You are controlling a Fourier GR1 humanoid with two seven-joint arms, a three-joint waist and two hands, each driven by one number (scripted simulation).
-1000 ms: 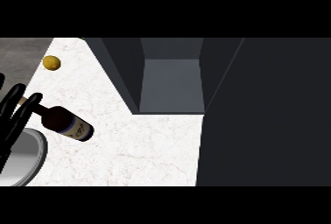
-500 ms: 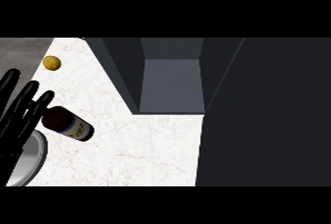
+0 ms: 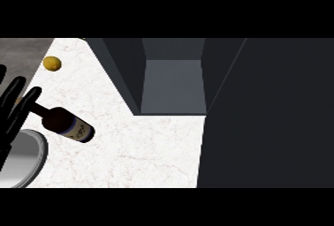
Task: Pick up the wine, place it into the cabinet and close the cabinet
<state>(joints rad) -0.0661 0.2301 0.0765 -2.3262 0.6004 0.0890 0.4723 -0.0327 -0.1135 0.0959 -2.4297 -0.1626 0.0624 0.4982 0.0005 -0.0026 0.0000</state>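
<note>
**Robot hand draws back from wine bottle as cabinet stands open**

A dark grey open cabinet point(image 3: 175, 84) filled the upper middle of the head view, its door point(image 3: 267, 114) swung wide and covering the right side of the scene. Below and to the left spread the white marbled counter point(image 3: 150, 150), with the curved rim of a grey round sink or bowl point(image 3: 36, 161) at the lower left edge.

The dark glass wine bottle with a pale label point(image 3: 65, 124) stood upright on the counter, seen from above, just beside that rim, its neck pointing up and left toward the black left robot hand point(image 3: 14, 110). The hand's fingers were spread nearly straight, and they touched or overlapped the bottle's neck without curling round it; nothing was held. The right robot hand was out of sight. A small yellow round fruit point(image 3: 52, 63) sat well apart near the counter's upper left corner.

Judged from this, the grasp was the step in hand. It would go best with the fingers brought round the bottle's thicker body rather than the narrow neck, since a standing bottle is apt to tip. The open interior left a plain path rightward for the carry.
</note>
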